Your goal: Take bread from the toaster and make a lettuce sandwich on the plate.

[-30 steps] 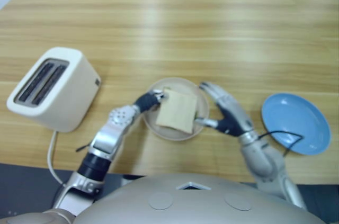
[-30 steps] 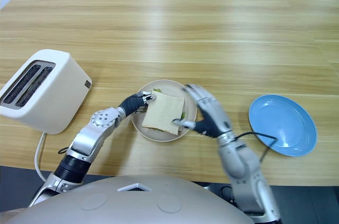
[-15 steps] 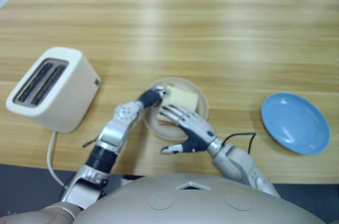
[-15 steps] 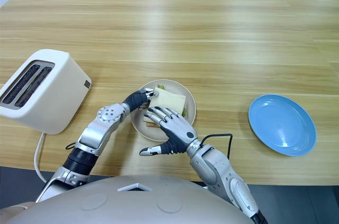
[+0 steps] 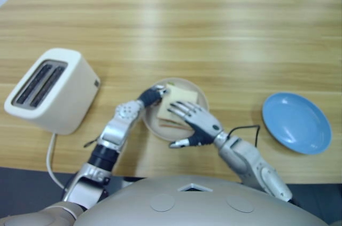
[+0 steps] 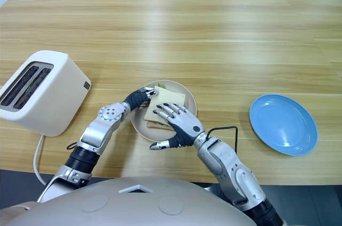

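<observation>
Sandwich (image 6: 172, 96) sits on the plate (image 6: 193, 106), mid-table near the 6 o'clock edge. A green fringe at its 12 o'clock side is likely lettuce (image 6: 160, 85).

Left hand (image 6: 138, 98) is at the plate's 10 o'clock rim, fingers curled onto the corner of the top slice, apparently pinching it. Right hand (image 6: 181, 124) comes in from 5 o'clock, palm down over the sandwich with fingers spread and grasping nothing. I cannot tell whether it presses the bread or hovers just above.

Handling, judged:
- Bread is light and soft and will dent under fingertip load.
- Slices may slide on the leaf, so the stack could shear.
- Better to press flat with the palm, or hold at opposite crust edges, than pinch one corner.
- The plate is light and may skate on the smooth table (image 6: 214, 33) if pushed sideways.

Room:
- Toaster (image 6: 40, 95) stands well apart at 9 o'clock, slots up.
- Blue plate (image 6: 283, 124) lies well apart at 3 o'clock.
- From 12 o'clock the table is open wood.
- Table edge is close at 6 o'clock, so there is little margin for pulling the plate back.
- A cable (image 6: 224, 129) loops by the right wrist and could snag.
</observation>
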